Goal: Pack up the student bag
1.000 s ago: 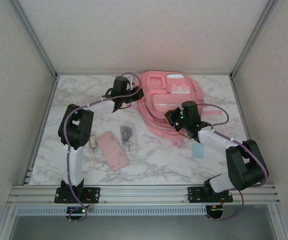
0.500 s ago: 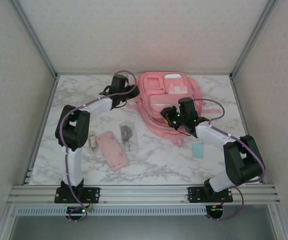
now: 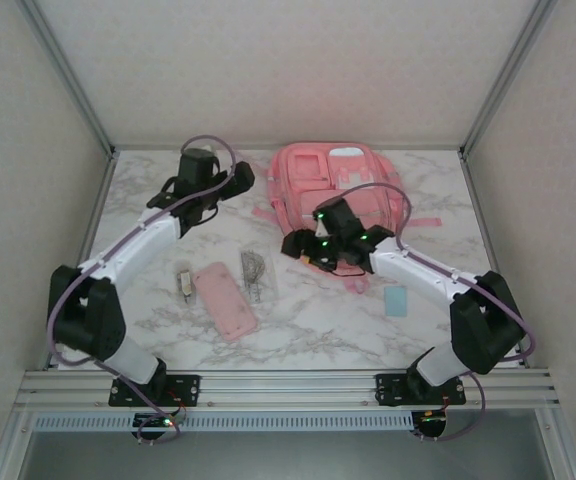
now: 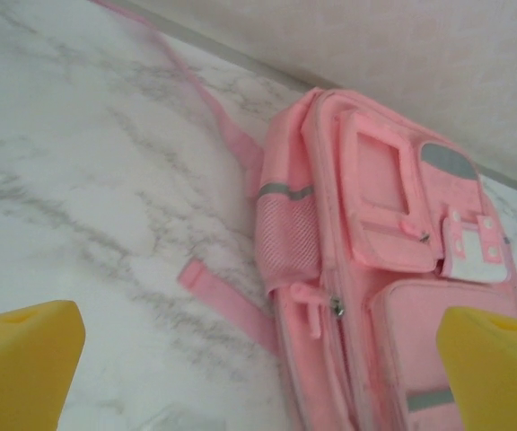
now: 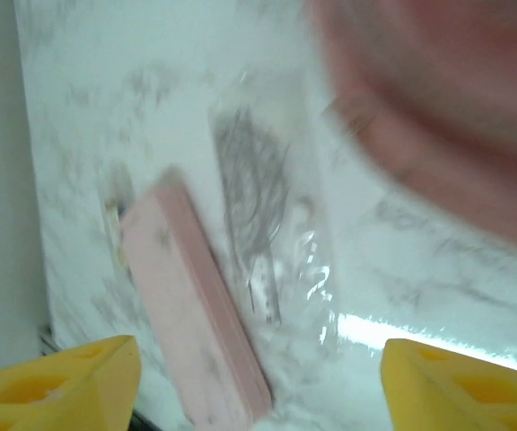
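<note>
Left hand hung released beside the pink backpack; right hand, likewise released and empty, hovered at its near edge.

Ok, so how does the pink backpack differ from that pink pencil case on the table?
The backpack is by far the bigger; the pencil case is a small flat slab. The backpack has pockets, white trim and straps; the pencil case looks plain. The backpack lies at the far middle of the table, the pencil case nearer the arm bases, to the left. Both are pink and lie flat on the marble.
</note>
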Controlling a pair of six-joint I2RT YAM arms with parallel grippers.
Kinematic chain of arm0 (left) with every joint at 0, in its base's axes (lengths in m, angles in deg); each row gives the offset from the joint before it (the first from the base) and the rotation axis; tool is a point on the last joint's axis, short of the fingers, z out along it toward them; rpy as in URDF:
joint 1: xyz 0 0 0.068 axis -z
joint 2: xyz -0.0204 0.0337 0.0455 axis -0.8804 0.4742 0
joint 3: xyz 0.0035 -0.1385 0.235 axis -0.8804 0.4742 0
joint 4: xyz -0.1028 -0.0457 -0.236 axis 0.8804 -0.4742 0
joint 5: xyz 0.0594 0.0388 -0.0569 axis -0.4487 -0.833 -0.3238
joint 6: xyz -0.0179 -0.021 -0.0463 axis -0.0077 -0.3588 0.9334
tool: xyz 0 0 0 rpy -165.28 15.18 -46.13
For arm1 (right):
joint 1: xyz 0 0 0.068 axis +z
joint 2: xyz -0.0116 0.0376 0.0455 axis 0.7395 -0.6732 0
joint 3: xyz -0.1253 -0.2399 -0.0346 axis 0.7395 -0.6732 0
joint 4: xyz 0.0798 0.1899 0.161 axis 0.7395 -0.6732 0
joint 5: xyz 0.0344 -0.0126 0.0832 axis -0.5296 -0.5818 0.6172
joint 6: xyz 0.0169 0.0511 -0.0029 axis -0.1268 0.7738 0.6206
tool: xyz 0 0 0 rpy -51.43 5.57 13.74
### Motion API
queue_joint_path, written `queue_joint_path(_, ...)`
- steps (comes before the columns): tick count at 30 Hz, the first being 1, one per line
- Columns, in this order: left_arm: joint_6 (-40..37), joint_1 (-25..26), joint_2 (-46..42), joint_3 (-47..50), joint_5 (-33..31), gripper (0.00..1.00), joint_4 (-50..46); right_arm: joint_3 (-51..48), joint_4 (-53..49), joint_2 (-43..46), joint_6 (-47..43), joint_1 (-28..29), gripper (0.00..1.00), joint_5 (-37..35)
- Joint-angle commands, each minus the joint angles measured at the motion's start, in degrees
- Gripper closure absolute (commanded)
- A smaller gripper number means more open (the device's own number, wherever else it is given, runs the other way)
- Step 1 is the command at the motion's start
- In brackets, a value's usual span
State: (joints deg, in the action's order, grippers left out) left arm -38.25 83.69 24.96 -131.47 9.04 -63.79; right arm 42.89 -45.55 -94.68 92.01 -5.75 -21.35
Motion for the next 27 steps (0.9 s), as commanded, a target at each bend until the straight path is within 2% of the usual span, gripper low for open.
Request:
queue_joint_path(1, 0.55, -0.66, -4.78, 4.27, -3.96, 0.0, -6.65, 5.51, -7.38, -5.99, -6.16, 6.05, 0.23, -3.83)
queue_joint_path(6, 2.68, -3.13, -13.13, 11.47, -5.93, 0.0, -8.4, 15.91, -12.4, -16.64, -10.71, 11.75, 0.17, -12.17)
queue_joint_path(10, 3.18, -5.28, -18.24, 16.1, -6.33, 0.0, -8.91, 21.59, -14.67, -23.49, -11.76, 13.1, 0.12, -17.51)
queue_joint_path(11, 3.12, -5.75, -19.08, 17.02, -6.15, 0.0, -9.11, 23.55, -16.27, -25.43, -11.66, 13.21, 0.04, -19.28)
queue_joint_path(12, 3.02, -6.16, -19.71, 17.61, -5.95, 0.0, -9.37, 24.89, -17.51, -27.07, -11.99, 13.25, 0.01, -20.6)
queue_joint_path(14, 2.62, -7.05, -20.73, 19.02, -4.83, 0.0, -9.38, 28.41, -19.9, -30.49, -13.3, 13.47, 0.01, -22.98)
queue_joint_path(22, 2.43, -10.65, -21.54, 23.31, -1.46, 0.0, -7.02, 38.96, -24.13, -40.25, -13.89, 13.77, 0.01, -23.23)
queue_joint_path(27, 2.3, -13.1, -21.75, 24.16, 1.09, 0.0, -6.05, 42.07, -25.24, -44.09, -12.63, 13.92, 0.01, -22.54)
